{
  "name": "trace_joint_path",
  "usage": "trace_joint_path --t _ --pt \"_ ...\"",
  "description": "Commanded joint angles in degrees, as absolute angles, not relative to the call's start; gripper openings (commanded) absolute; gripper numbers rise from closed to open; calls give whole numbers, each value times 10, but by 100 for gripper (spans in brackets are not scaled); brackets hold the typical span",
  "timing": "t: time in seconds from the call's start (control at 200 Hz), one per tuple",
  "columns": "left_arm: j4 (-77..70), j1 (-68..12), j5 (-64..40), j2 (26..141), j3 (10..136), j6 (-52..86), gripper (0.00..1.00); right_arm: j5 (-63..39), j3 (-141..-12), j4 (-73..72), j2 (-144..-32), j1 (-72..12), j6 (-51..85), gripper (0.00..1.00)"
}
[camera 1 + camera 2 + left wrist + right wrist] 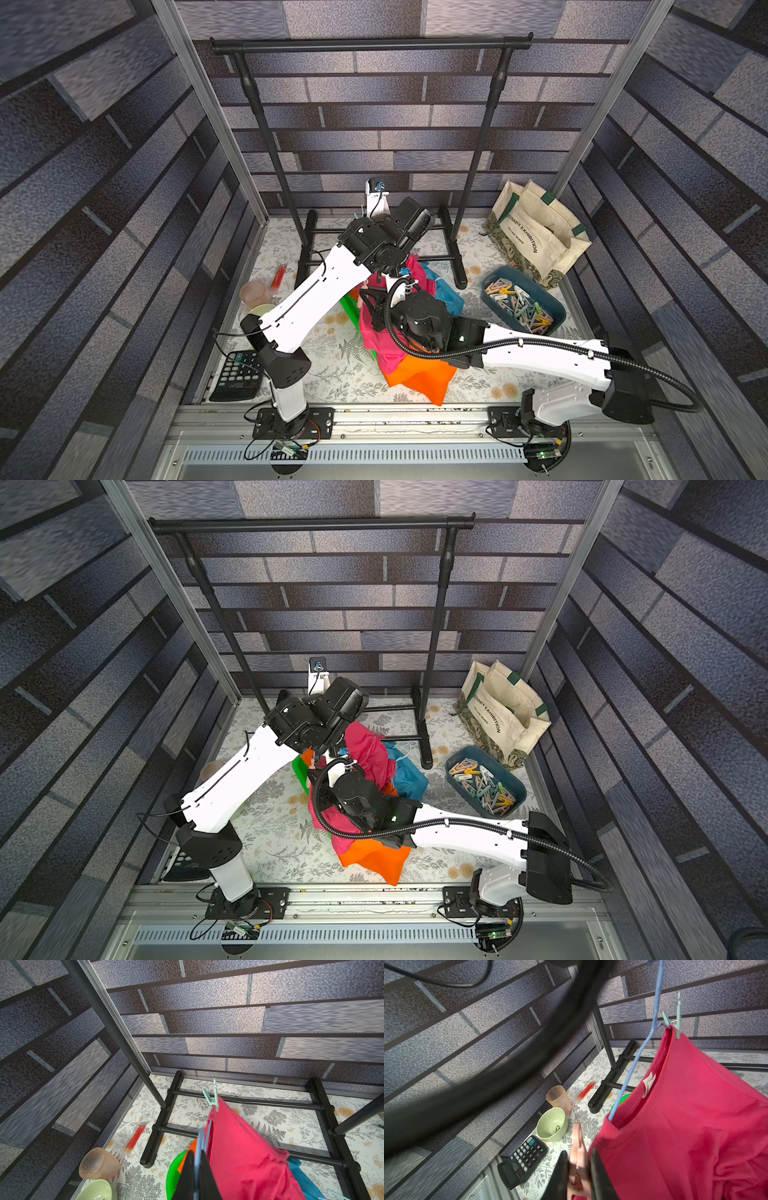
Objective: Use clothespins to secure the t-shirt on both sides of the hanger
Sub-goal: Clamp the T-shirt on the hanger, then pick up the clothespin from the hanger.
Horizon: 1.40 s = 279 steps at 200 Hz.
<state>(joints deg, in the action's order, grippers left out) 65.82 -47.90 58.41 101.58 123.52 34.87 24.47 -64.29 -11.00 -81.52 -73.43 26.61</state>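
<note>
Left arm (316,291) and right arm (544,353) reach inward, wrists close (left higher); left jaws pinched tight, right jaws clamped

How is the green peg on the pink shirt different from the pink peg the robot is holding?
The green clothespin is mint; the pink clothespin is pale pink. The green clothespin is already clipped on the t-shirt at the hanger; the pink clothespin is not on it yet, held in the right gripper. Both are small plastic spring pegs.
</note>
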Motion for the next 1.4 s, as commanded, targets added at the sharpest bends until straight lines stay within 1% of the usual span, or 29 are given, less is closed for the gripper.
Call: trace_joint_path --t 0.0,0.055,0.09,0.105,0.145,0.2,0.261,0.351,0.416,0.531,0.646,0.782,0.957,1.062,1.147,1.273,1.393 --pt "652 -470 581 989 1225 371 0 249 -635 -127 -820 -751 246 14" --pt "647 -467 577 984 1217 371 0 251 -638 -126 -823 -753 244 19" --pt "643 -466 576 980 1212 371 0 251 -639 -125 -824 -754 243 26" --pt "642 -466 576 979 1211 372 0 251 -640 -125 -825 -754 243 31" --pt "642 -466 576 978 1209 371 0 250 -641 -125 -825 -754 243 37" --pt "642 -466 577 975 1206 371 0 248 -642 -124 -822 -754 244 41" --pt "643 -466 580 974 1203 370 0 243 -648 -114 -818 -754 241 43" --pt "642 -466 583 970 1201 365 0 230 -663 -80 -808 -754 244 49" --pt "637 -466 587 967 1197 357 0 219 -680 -41 -805 -754 258 57" --pt "625 -467 594 959 1188 346 0 200 -721 40 -807 -752 286 65" --pt "611 -470 594 951 1180 332 0 188 -757 104 -810 -745 311 66" --pt "614 -471 595 958 1186 323 0 185 -829 227 -834 -727 330 65" --pt "679 -476 627 999 1252 344 0 222 -914 334 -877 -725 303 63" --pt "714 -477 632 1026 1295 357 0 267 -952 375 -899 -727 279 62" --pt "726 -479 630 1040 1316 363 0 305 -962 373 -904 -727 247 61" --pt "745 -474 611 1053 1340 379 0 354 -945 335 -894 -728 190 61" --pt "752 -467 587 1056 1352 391 0 359 -902 261 -863 -728 138 62"
